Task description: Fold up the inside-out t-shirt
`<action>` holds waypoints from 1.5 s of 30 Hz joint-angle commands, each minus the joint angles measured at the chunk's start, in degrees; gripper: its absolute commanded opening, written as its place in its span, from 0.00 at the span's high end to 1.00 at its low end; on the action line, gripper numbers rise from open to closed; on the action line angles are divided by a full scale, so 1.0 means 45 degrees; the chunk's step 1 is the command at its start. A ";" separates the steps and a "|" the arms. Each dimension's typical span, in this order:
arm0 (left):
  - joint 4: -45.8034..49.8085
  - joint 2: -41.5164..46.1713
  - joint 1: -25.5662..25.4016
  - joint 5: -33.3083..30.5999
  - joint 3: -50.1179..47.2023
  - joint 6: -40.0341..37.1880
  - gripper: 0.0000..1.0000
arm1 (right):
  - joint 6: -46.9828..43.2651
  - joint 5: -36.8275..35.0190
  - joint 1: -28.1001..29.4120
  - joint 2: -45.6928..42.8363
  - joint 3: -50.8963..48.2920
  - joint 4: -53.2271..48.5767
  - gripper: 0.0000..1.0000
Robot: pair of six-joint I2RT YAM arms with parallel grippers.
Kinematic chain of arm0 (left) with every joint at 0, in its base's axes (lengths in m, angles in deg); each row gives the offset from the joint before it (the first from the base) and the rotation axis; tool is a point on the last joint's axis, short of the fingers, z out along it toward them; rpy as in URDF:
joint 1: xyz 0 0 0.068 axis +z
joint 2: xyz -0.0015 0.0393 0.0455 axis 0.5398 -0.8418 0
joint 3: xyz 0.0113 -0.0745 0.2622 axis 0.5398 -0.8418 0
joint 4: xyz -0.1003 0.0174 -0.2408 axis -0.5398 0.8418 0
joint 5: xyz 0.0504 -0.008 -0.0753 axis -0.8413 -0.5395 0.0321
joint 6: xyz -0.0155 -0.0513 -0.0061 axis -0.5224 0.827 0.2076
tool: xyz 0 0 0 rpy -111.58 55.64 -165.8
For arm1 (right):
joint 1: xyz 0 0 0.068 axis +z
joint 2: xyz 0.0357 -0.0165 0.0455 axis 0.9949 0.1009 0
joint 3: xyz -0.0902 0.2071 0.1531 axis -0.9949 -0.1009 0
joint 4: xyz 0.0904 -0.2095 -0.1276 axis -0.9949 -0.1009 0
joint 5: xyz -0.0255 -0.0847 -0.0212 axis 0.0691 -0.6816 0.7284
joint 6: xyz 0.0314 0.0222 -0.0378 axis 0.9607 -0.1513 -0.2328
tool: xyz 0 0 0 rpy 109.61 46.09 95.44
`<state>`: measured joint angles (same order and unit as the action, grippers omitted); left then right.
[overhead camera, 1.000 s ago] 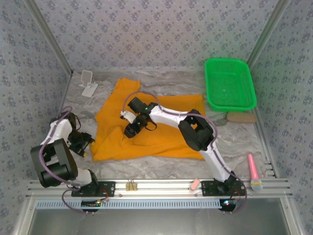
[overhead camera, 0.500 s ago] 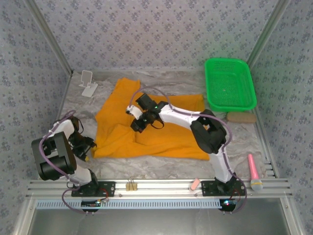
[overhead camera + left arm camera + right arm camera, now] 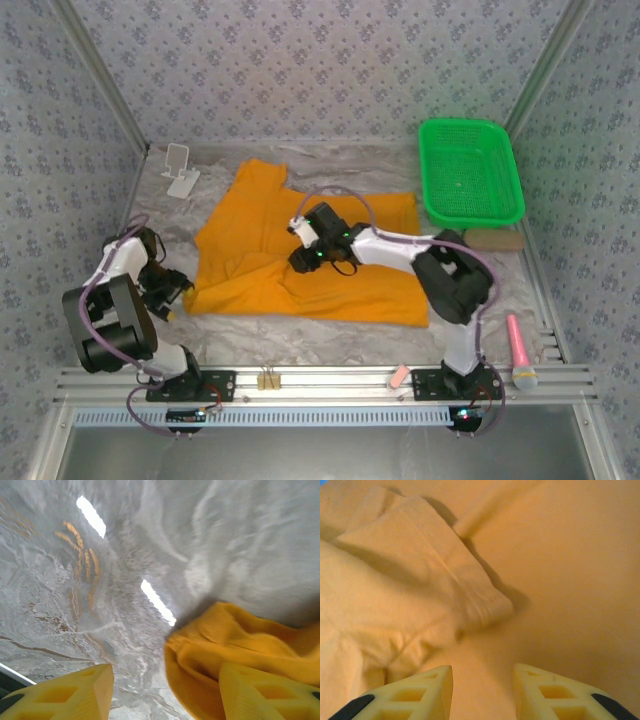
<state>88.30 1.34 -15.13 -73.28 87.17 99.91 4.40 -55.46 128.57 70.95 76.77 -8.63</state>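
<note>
Marbled grey tabletop [image 3: 330,335] fills the floor of a cell walled in patterned paper, and the orange t-shirt [image 3: 255,225] lies spread across its middle, rumpled at the near-left corner. The right arm's forearm crosses the shirt's centre and covers the cloth beneath it, and I cannot tell which face of the shirt is up. The left wrist view is blurred. In both wrist views the lower frame edge cuts off the yellow fingers. A tan object [image 3: 492,240] lies just in front of the green basket [image 3: 470,215].

The left gripper [image 3: 170,290] sits at the shirt's near-left corner. In its own view the left gripper [image 3: 167,672] has its fingers well apart. One is over bare table and the other is at the bunched shirt corner [image 3: 225,640], with nothing pinched. The right gripper [image 3: 303,260] hangs over the shirt's middle. From the wrist, the right gripper [image 3: 482,669] shows a clear gap between its fingers, which grip nothing, and a hemmed flap [image 3: 470,585] lies just ahead on the cloth [image 3: 560,555].

Bare table runs along the shirt's left side up to a white stand [image 3: 180,170]. A strip of it also separates the near hem from the front rail [image 3: 330,380]. The basket stands just beside the far-right corner. A pink-handled tool [image 3: 518,345] lies well apart to the right.
</note>
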 commanded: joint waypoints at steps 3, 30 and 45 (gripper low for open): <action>0.1258 0.1266 -0.1345 -0.0516 0.0368 0.0103 0.40 | -0.0751 -0.0245 -0.0274 -0.3203 -0.2058 -0.1011 0.57; 0.0389 0.0996 -0.1253 -0.0837 0.0539 0.1400 1.00 | 0.1633 0.0837 0.1594 0.0338 0.0170 0.1262 1.00; 0.0454 0.0267 -0.3749 -0.0149 0.0557 0.1428 0.45 | 0.2179 -0.0705 0.1364 0.0043 -0.0600 0.1377 0.66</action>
<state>88.80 2.39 -30.12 -74.42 92.06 104.34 14.71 -55.70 134.56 75.52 76.85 -0.50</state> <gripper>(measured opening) 0.542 0.329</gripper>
